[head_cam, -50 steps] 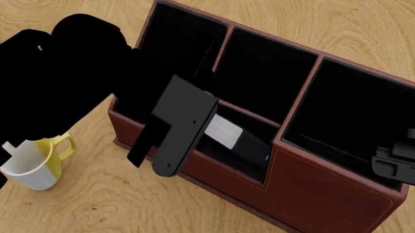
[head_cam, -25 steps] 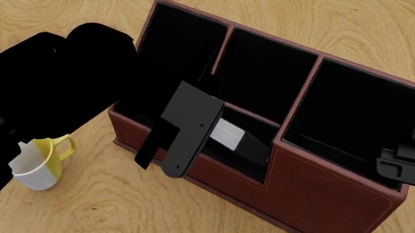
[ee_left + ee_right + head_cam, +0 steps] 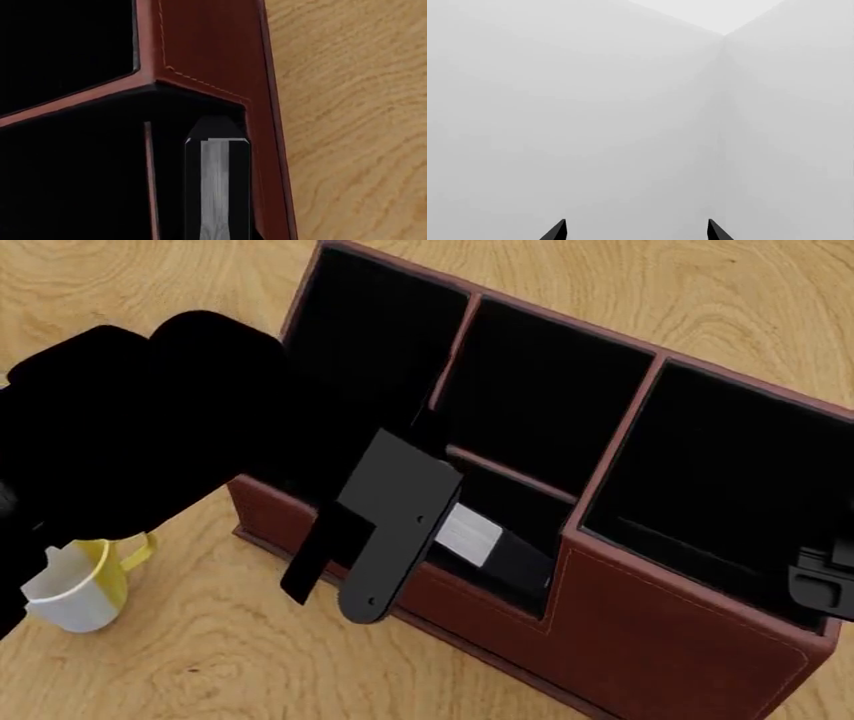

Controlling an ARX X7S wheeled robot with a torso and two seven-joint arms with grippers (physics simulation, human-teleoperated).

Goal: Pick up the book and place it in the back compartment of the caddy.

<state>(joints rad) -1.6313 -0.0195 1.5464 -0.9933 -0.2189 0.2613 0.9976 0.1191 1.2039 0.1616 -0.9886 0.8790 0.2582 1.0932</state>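
The dark reddish-brown caddy [image 3: 641, 640] fills the middle of the head view. My left gripper [image 3: 407, 525] reaches over its low front wall and is shut on the black book [image 3: 470, 530]. The book's white page edges show, and it tilts down inside the small low-walled front compartment [image 3: 534, 515]. In the left wrist view the book [image 3: 217, 190] is seen edge-on between the caddy's stitched leather walls [image 3: 213, 45]. My right gripper [image 3: 817, 585] hangs at the right edge over the tall cell. It is open [image 3: 635, 231] with nothing between its tips.
A white-and-yellow mug [image 3: 74, 585] stands on the wooden table [image 3: 200, 660] left of the caddy, partly under my left arm. The caddy's taller cells [image 3: 547, 390] lie behind the book. The right wrist view shows only plain grey walls.
My left arm has moved a little right and down, carrying the book deeper into the low cell. The right gripper has drifted slightly toward the right edge.
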